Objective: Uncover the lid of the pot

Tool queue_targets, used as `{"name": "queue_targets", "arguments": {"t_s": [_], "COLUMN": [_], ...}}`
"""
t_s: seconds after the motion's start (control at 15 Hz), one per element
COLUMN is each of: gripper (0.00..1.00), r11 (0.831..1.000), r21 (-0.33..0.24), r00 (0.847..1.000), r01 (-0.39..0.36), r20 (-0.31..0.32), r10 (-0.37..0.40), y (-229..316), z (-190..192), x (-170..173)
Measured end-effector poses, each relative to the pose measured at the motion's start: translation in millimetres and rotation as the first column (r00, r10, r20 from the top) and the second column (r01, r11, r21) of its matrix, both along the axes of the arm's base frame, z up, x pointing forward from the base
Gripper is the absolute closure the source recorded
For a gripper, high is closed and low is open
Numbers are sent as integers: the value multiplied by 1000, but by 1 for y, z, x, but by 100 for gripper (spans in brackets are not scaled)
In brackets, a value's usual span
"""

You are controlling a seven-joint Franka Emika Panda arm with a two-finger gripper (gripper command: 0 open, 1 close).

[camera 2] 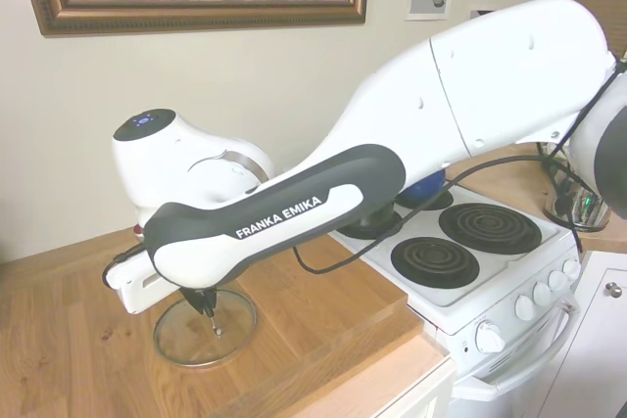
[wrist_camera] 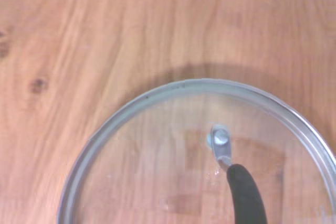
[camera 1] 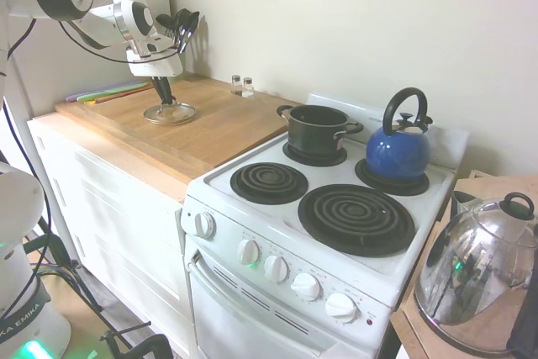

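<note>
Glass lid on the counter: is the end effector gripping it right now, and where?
The end effector is down at the glass lid's dark loop handle, and the lid rests flat on the wooden counter. Whether the fingers are closed on the handle cannot be told.

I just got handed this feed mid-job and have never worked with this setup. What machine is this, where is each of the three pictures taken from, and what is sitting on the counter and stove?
The machine is one white robot arm ending in a two-finger gripper. Two pictures come from room cameras on opposite sides of the arm; the third comes from a camera on the wrist, looking straight down from close by.

On the wooden counter lies the lid, clear glass with a metal rim, flat on the wood. The gripper stands right over its dark loop handle; whether the fingers are closed on it cannot be made out.

On the white stove, the pot sits open on a back burner, beside a blue kettle. A large shiny kettle rests on a side surface to the right.
</note>
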State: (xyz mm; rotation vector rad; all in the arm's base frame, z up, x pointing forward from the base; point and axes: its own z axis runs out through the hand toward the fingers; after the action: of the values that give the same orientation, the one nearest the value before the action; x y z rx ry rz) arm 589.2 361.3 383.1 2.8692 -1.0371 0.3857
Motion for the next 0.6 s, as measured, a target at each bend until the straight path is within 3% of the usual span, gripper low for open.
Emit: {"name": "queue_targets", "arguments": {"t_s": [0.6], "gripper": [0], "r11": [1000], "r21": [3], "r00": [1000], "r01": [11], "r20": [-11], "r10": [-11], "y": [1], "z": [12], "x": [6]}}
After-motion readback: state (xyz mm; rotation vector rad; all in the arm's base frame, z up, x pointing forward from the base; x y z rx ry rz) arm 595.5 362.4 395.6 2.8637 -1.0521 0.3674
